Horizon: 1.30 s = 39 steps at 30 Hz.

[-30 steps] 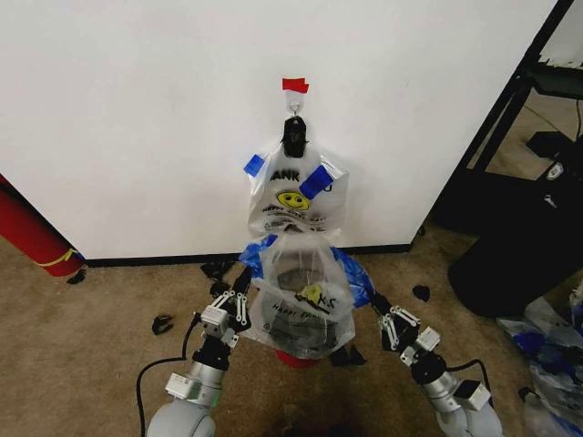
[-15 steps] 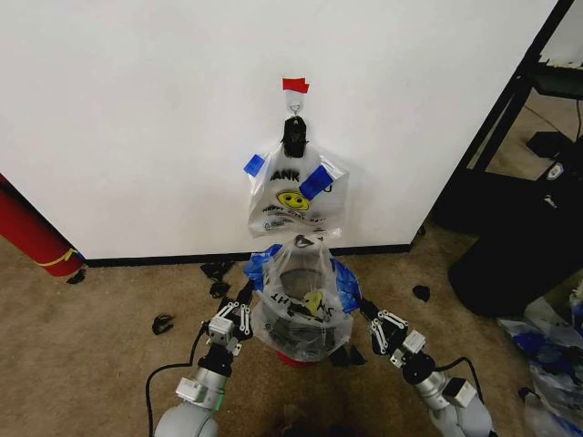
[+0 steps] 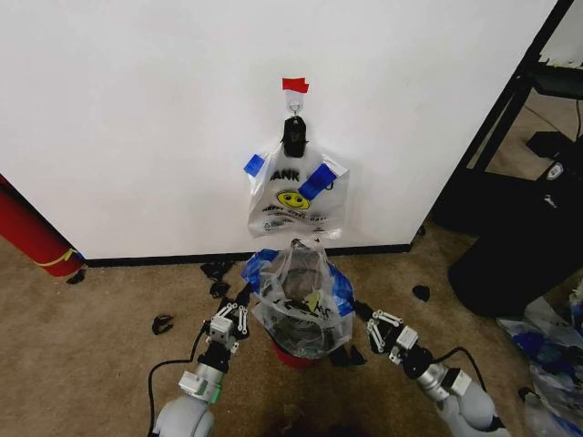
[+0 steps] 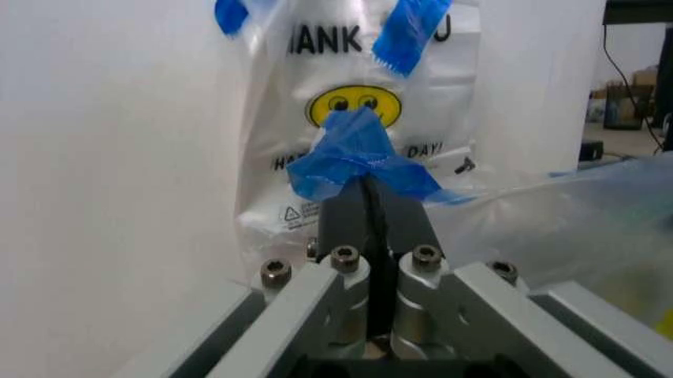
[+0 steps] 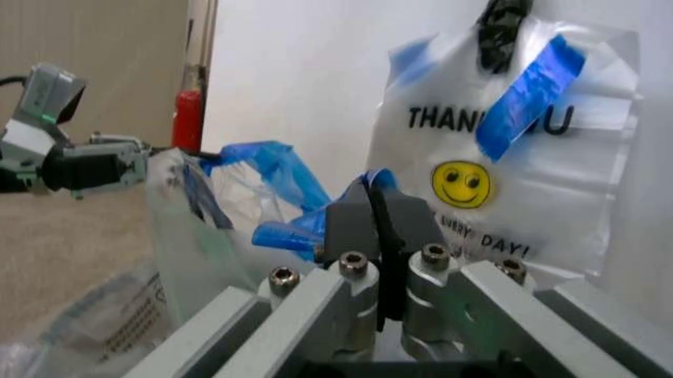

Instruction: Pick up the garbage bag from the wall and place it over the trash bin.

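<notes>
The left tool sits low in front of the wall, its fingers pressed together on a blue tape patch at the rim of the garbage bag; the left wrist view shows the tape bunched up just above the closed fingertips. The bag hangs stretched between the two arms, its mouth spread open and its body draped down around the trash bin, whose red side peeks out beneath the plastic on the carpeted floor. On the right, the right tool is likewise clamped on a blue tape patch at the opposite rim.

The bag is thin, see-through film — very light, limp and crinkly, with no stiffness of its own. It will probably billow, sag and cling, and the bare plastic looks slippery and easy to tear if pulled hard. The taped patches near the rim appear to be the sensible places to hold: thicker, less slick, and set on opposite sides so the mouth stays wide. Even tension from both sides matters — too little and the rim folds in, too much and the film may rip or slide out.

Behind, a similar smiley bag hangs flat from a black clip under red tape.
</notes>
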Tool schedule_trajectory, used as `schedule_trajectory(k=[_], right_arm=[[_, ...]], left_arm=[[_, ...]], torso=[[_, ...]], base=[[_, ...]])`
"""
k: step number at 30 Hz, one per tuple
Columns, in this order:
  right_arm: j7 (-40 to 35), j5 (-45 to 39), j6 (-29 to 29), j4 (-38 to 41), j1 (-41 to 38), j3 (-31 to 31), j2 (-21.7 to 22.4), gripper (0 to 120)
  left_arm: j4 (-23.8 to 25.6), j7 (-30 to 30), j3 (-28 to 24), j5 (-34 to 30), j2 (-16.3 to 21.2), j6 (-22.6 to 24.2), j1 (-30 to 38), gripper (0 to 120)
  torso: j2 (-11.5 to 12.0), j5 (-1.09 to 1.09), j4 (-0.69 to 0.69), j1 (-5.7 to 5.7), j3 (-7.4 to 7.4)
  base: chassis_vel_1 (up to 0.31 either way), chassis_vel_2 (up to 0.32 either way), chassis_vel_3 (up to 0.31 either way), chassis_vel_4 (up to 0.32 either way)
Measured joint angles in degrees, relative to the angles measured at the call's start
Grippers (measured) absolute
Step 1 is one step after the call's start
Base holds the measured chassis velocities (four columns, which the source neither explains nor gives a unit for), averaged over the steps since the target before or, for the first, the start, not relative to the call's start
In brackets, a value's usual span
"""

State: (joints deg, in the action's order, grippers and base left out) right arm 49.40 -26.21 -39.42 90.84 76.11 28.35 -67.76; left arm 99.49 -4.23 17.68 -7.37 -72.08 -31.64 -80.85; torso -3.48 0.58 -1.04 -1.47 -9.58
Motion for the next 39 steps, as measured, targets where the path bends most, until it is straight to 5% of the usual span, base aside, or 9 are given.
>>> schedule_trajectory(k=[18, 28, 39], right_arm=[[5.7, -1.2, 1.4, -0.1, -0.8, -2.6, 5.5, 0], [9.7, -4.3, 3.6, 5.3, 2.4, -0.4, 9.7, 0], [17.0, -2.8, 4.1, 2.2, 4.6, 2.2, 12.7, 0]], left_arm=[[-6.4, -1.9, -0.5, 5.1, 4.0, -5.6, -2.5, 0], [-4.2, -2.0, 0.8, 6.5, 7.0, -7.3, -4.5, 0], [-4.5, -1.9, 1.6, 12.8, 11.6, -8.3, -5.9, 0]], torso=[[0.0, 0.0, 0.0, 0.0, 0.01], [0.0, 0.01, 0.01, 0.0, 0.01], [0.0, 0.0, 0.0, 0.0, 0.0]], base=[[0.0, 0.0, 0.0, 0.0], [0.0, 0.0, 0.0, 0.0], [0.0, 0.0, 0.0, 0.0]])
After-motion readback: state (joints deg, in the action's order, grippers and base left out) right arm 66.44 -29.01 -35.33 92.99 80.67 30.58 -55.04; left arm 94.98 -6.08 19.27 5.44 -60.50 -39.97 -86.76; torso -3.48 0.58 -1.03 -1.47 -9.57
